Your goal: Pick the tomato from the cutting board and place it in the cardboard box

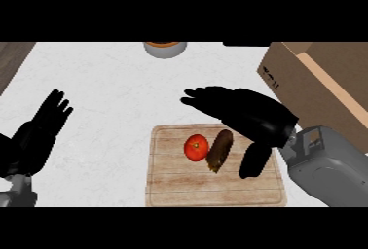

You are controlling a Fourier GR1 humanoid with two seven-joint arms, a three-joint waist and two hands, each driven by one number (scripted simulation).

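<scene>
A red tomato (pixel 196 148) lies on the wooden cutting board (pixel 179 187), left of a dark eggplant (pixel 219 150) that touches it. My right hand (pixel 248 114) hovers over the board's far right part, open, its fingers stretched leftward beyond the tomato and its thumb hanging down to the right of the eggplant. It holds nothing. The cardboard box (pixel 323 80) stands open at the right edge, behind the right hand. My left hand (pixel 39 131) rests open at the left edge, fingers up.
A round grey container (pixel 165 48) with something orange inside sits at the far edge of the white counter (pixel 108 87). A darker strip of surface (pixel 13 56) borders the counter at the upper left.
</scene>
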